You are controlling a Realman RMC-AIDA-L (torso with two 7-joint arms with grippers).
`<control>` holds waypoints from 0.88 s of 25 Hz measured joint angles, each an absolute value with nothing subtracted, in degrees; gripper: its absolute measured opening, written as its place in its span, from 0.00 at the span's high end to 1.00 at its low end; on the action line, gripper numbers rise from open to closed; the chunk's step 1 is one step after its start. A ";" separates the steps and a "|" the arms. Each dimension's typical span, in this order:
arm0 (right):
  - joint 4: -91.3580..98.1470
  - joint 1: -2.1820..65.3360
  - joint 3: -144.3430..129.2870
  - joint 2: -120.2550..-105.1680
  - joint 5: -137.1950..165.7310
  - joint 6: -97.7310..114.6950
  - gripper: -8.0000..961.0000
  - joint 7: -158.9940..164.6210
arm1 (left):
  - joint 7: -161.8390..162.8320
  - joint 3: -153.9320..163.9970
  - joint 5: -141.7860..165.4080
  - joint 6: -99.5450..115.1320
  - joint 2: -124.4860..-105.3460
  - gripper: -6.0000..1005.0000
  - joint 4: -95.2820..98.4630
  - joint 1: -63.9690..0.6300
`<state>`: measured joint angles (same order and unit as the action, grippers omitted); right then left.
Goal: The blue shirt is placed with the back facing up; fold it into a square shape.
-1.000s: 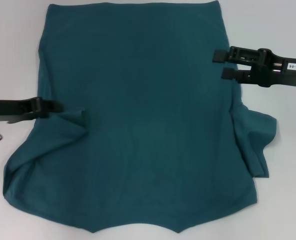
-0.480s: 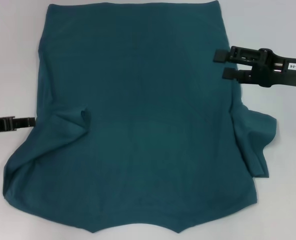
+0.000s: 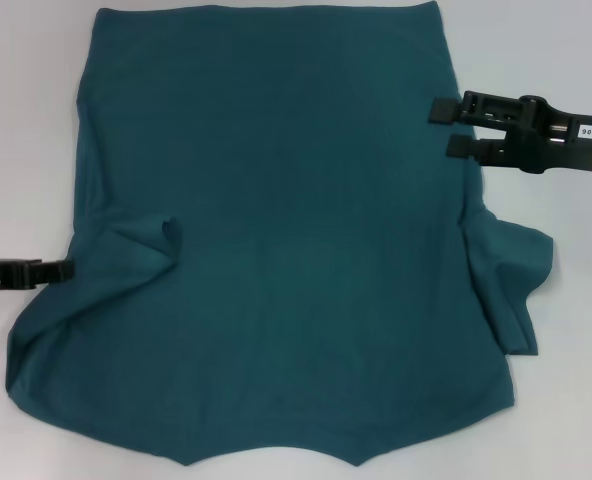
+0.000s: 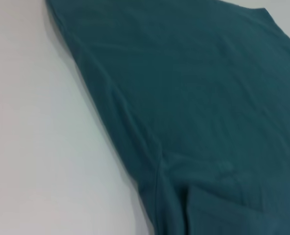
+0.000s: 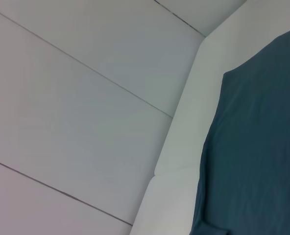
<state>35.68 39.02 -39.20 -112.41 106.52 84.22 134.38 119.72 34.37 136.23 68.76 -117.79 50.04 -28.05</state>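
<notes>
The blue shirt (image 3: 296, 230) lies spread flat on the white table, plain side up, hem at the far side and collar at the near edge. Its left sleeve (image 3: 141, 250) is folded inward onto the body with a raised crease. The right sleeve (image 3: 511, 270) sticks out, rumpled. My left gripper (image 3: 64, 268) sits low at the shirt's left edge, just outside the folded sleeve. Over the shirt's right edge, farther back, my right gripper (image 3: 444, 128) stands open with nothing between its fingers. The left wrist view shows the shirt (image 4: 208, 98) and its side edge; the right wrist view shows the shirt (image 5: 262, 147).
The white table (image 3: 26, 120) shows bare surface on both sides of the shirt. In the right wrist view the table's edge (image 5: 184, 137) runs beside pale panels beyond it.
My left gripper has drawn back to the left off the folded sleeve and come nearer along the shirt's edge. The sleeve fold stays in place. The right arm has not moved.
</notes>
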 joint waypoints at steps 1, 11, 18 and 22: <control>35.68 39.02 -39.20 -112.41 106.52 84.22 0.04 134.38 | 119.65 34.43 136.40 68.65 -117.78 0.48 49.81 -28.05; 35.63 38.61 -39.20 -112.41 106.53 84.33 0.04 134.39 | 119.27 34.64 136.91 68.16 -117.74 0.48 48.23 -28.23; 35.59 38.50 -39.14 -112.41 106.52 84.57 0.04 134.39 | 119.24 34.41 137.95 69.05 -117.66 0.48 47.35 -28.29; 35.59 38.49 -39.12 -112.41 106.52 84.62 0.04 134.39 | 119.11 32.98 137.06 72.13 -117.79 0.48 48.47 -27.95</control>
